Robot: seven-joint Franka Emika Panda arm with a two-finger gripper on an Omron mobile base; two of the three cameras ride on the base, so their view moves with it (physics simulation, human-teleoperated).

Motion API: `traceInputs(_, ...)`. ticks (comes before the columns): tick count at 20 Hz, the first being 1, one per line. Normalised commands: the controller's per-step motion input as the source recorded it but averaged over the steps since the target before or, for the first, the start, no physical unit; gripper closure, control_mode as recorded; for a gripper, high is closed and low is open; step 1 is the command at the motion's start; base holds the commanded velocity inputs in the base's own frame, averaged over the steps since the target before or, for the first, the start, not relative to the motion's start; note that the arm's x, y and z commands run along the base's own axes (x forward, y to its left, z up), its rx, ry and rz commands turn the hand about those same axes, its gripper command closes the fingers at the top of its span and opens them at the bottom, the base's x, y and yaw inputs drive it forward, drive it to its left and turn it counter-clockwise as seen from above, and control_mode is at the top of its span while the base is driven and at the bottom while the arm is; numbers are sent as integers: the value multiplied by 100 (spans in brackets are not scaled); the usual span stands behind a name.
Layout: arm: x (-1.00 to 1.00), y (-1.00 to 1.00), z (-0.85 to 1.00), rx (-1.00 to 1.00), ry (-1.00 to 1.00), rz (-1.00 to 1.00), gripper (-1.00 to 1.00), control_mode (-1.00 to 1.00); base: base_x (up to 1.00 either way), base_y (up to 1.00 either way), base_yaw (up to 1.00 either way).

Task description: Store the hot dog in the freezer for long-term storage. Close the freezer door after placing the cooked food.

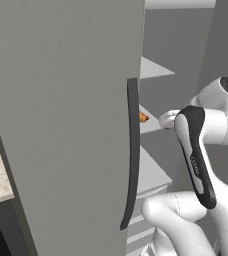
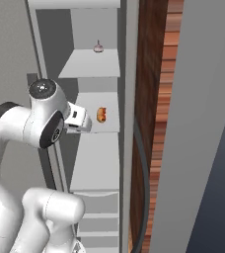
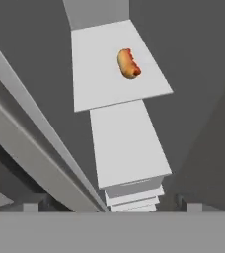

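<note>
Hot dog [image 3: 129,63] lies on freezer [image 3: 109,84] shelf (jaws wide apart).

The arm [image 1: 206,150] is glossy white, built of fat rounded links. A long black curved panel with faint small lettering runs down one link, beside the closed neighbouring door's handle [image 1: 131,150]. A dark round cap with a pale centre tops the upper joint [image 2: 42,89]

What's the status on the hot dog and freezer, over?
Gripper open, empty. Hot dog lying on a freezer shelf. Freezer door not yet shut.
</note>
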Motion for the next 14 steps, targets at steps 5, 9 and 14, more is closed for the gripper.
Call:
traceInputs(5,-68,2,0,0,61,0,-100,-100,0,0,0)
traceInputs(9,-81,28,-29,-7,52,0,-100,-100,0,0,0)
traceInputs(14,-67,25,-42,-5,33,0,-100,-100,0,0,0)
